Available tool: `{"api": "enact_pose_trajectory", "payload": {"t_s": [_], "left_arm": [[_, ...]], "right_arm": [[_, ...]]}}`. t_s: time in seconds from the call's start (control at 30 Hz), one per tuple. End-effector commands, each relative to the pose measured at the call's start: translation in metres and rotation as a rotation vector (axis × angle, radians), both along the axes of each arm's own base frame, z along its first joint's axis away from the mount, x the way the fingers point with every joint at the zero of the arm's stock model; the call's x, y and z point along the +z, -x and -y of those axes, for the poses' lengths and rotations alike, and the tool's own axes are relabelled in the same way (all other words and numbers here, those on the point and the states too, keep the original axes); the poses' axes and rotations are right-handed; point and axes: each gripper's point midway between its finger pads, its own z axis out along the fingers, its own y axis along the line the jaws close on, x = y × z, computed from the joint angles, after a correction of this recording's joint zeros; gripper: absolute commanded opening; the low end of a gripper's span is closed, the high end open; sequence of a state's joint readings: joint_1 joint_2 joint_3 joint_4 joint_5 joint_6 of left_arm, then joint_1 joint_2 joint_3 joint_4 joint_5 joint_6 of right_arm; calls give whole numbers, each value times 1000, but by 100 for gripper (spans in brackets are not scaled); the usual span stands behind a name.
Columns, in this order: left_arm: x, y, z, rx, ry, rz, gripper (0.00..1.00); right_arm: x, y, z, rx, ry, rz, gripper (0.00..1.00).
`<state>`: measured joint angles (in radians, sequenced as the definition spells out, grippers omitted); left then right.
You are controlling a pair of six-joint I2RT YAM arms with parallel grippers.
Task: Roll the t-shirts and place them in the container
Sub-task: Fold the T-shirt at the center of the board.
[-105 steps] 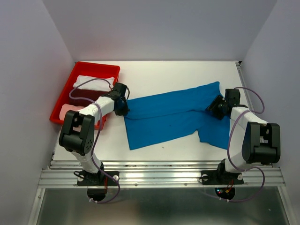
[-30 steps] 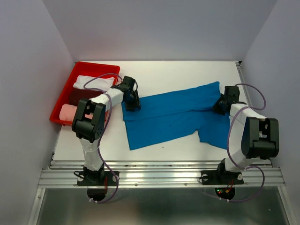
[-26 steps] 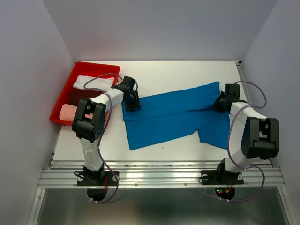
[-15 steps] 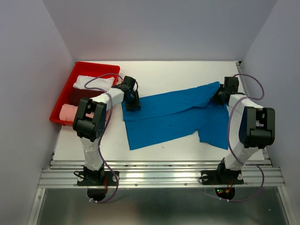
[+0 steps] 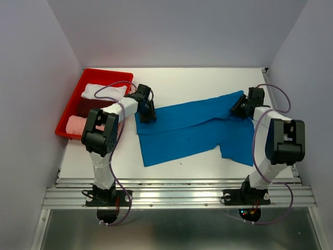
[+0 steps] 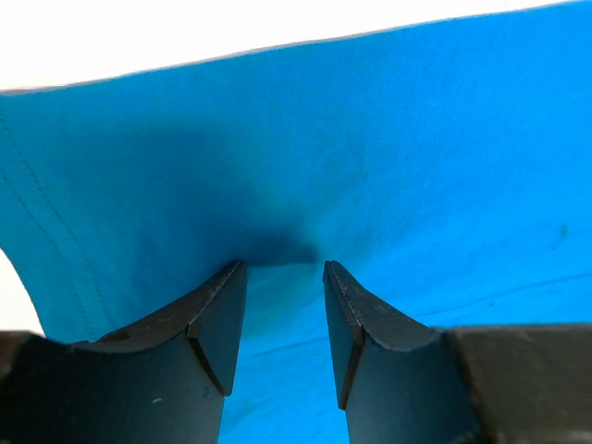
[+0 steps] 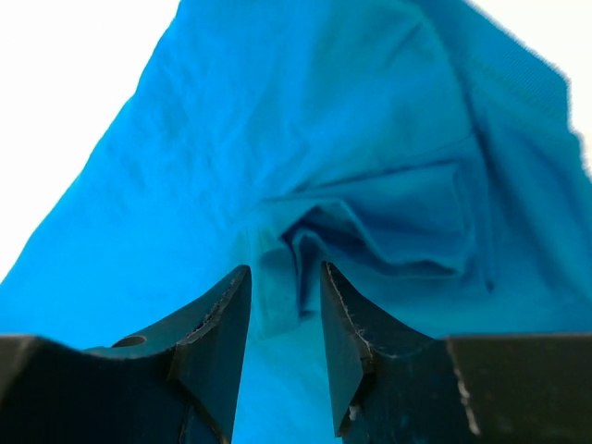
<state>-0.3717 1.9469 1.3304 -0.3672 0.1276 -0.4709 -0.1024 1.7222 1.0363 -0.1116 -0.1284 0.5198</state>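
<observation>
Rolling has not begun (so I judge). The blue shirt lies spread askew across the middle of the tabletop, partly folded over itself, with no roll anywhere. The left gripper presses on its left edge, jaws parted and cloth lying flat between them. The right gripper sits at the far right corner, jaws apart, a crumpled fold just ahead of them, nothing held. A white shirt, maroon shirt and pink shirt lie in the red tray; whether rolled, I cannot tell.
</observation>
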Motion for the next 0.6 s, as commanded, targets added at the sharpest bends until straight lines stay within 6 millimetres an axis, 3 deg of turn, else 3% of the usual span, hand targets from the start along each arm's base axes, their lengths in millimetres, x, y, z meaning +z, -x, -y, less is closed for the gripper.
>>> {"api": "enact_pose_trajectory", "payload": {"t_s": [0.0,0.13,0.33,0.57], "left_arm": [[13,-9,2,-9,2,27,50],[13,-7,1,-9,-1,27,50],[13,-7,1,-9,0,24,50],[14,-7,2,-11,3,29,50]], "right_arm": [[10,-8,-13,51,-37,71,41],[8,-10,-20,79,-69,78,40],[9,-11,-21,80,-73,79,29],[1,-9,-13,59,-37,58,38]]}}
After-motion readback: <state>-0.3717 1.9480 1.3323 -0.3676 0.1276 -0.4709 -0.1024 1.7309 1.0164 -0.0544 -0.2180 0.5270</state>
